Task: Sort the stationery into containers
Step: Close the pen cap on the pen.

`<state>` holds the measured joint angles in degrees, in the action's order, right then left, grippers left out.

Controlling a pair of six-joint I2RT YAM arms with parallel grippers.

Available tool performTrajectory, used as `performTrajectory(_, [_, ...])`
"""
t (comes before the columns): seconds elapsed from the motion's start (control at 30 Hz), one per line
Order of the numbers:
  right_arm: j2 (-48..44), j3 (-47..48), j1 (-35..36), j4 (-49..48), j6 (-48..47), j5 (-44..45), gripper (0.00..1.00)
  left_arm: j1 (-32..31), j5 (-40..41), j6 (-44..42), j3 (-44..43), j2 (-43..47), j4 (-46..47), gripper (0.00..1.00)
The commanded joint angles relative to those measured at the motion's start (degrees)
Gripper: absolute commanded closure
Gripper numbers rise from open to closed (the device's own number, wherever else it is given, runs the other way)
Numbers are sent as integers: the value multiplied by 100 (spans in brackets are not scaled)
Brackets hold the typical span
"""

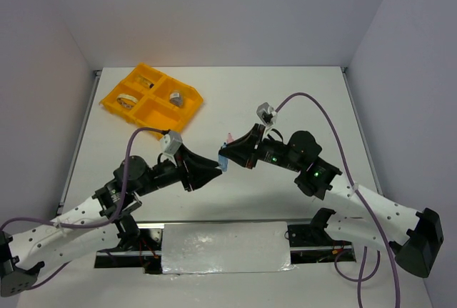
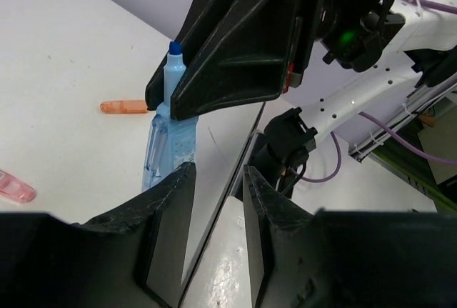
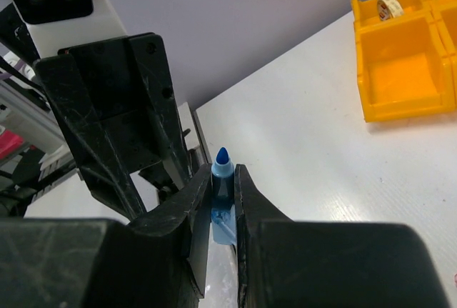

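My right gripper is shut on the blue-and-white tube and holds it above the table's middle. My left gripper is open and empty, tip to tip with the right gripper. In the left wrist view the tube is just left of my left finger, not between the jaws. An orange piece and a pink piece lie on the table. The orange-yellow tray stands at the far left and holds the beige tape ring and the small jar.
White walls close the table on the left, back and right. A silver-taped plate lies between the arm bases at the near edge. The right arm's purple cable arcs above the table.
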<state>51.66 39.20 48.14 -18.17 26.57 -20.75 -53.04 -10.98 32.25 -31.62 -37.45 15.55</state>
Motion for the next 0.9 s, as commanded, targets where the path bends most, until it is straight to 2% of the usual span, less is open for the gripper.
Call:
performTrajectory(0.0, [-121,-53,-112,-424,112,-288,100,13,-229,124,-239,-130,300,55])
performTrajectory(0.33, [-218,-26,-279,-476,200,-631,100,13,122,27,-249,-219,1,58])
performTrajectory(0.87, [2,-132,-270,-810,384,-869,100,13,-149,106,-336,-403,492,56])
